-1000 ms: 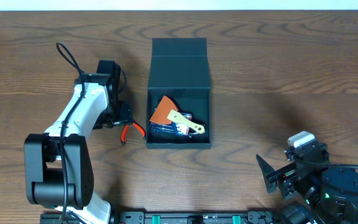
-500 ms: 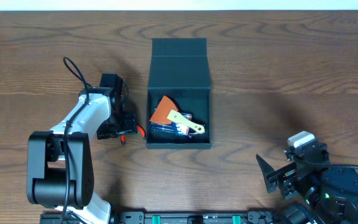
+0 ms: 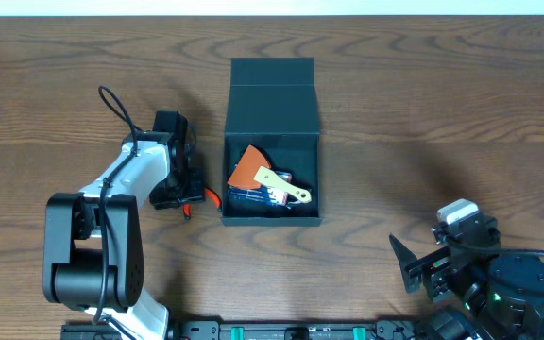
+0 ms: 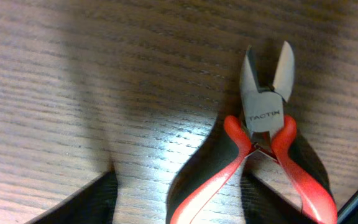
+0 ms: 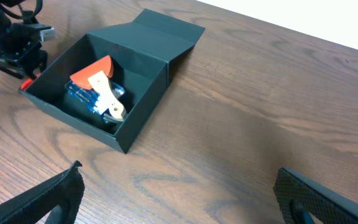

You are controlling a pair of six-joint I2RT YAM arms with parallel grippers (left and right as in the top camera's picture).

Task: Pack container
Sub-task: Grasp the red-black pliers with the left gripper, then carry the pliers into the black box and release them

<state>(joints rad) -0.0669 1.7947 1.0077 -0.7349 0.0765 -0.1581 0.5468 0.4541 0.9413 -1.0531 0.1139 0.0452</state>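
Jaws apart, left gripper (image 4: 222, 202) straddles red-handled steel cutters (image 4: 263, 134) nine o'clock of matte black box (image 3: 272, 94); uneven squeeze may twist them.

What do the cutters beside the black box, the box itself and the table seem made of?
Cutters: grey metal head, dull sheen, lettering on it; handles look like red-and-black rubbery plastic. Container: probably stiff cardboard, matte black, creased at the flap. Table: wood or wood-look laminate; brown grain shows.
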